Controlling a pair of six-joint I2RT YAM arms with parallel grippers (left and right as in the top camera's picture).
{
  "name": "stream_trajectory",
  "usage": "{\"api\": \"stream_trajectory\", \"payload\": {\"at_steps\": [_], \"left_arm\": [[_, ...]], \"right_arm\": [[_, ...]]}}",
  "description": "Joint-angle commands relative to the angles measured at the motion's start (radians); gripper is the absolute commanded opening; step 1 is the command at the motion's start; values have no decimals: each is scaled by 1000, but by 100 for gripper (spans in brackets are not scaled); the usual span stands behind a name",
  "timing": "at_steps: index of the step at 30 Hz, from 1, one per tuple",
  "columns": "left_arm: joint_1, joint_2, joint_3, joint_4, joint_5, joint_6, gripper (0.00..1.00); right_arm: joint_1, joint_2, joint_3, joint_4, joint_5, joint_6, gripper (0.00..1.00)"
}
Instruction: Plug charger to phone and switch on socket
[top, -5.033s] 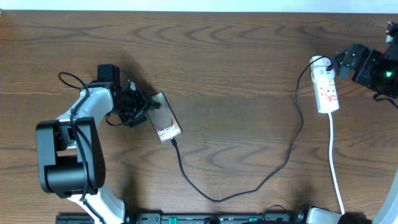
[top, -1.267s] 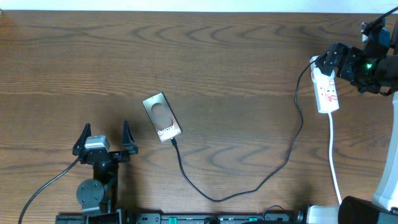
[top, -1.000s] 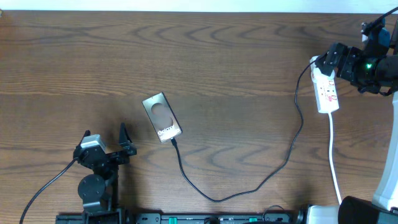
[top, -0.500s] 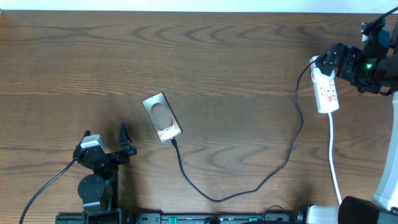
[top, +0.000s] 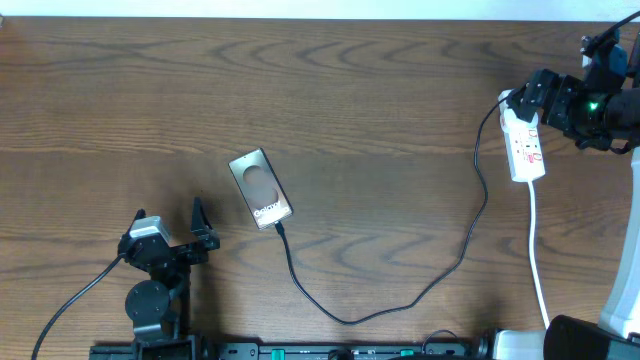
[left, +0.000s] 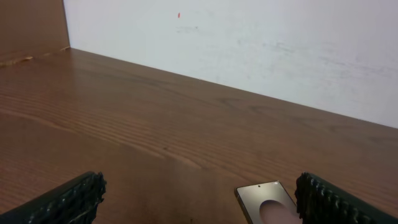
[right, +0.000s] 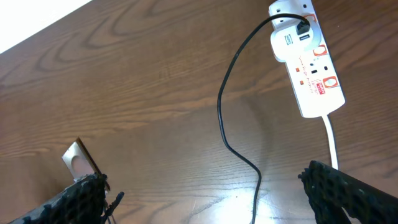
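Phone (left: 261, 198) (lower half) cut off in left wrist view.

Far left corner: bare wood, open passage.
Centre: phone (top: 260, 189) lies flat.
Near edge, rightward: charger (top: 347, 321) loops across.
Far right corner: socket (top: 524, 145), white cord (top: 535, 250) running to the near edge.

Bronze phone (top: 260, 189) flat, central; black charger (top: 346, 321) from its near end to white socket (top: 524, 143) far right
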Motion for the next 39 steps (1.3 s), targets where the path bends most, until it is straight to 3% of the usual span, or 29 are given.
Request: {"api": "stream_trajectory", "payload": {"at_steps": [1, 10, 15, 21, 28, 32, 39], "left_arm": [[4, -6, -8, -48, -20, -1, 100], [4, -6, -8, -48, -20, -1, 100], [4, -6, -8, -48, -20, -1, 100], [4, -6, -8, -48, -20, -1, 100], [4, -6, -8, -48, -20, -1, 100], [4, -6, -8, -48, -20, -1, 100], [4, -6, -8, -48, -20, -1, 100]], "right_arm": [[5, 1, -2, -1, -2, 3, 99], [5, 1, -4, 18, 39, 3, 99], [30, -27, -89, 187, 47, 3, 99], [119, -183, -466, 646, 47, 3, 99], [172, -453, -1082, 1288, 47, 3, 99], [172, -581, -1318, 1497, 71, 2, 99], [171, -861, -1613, 1604, 180, 2, 99]]}}
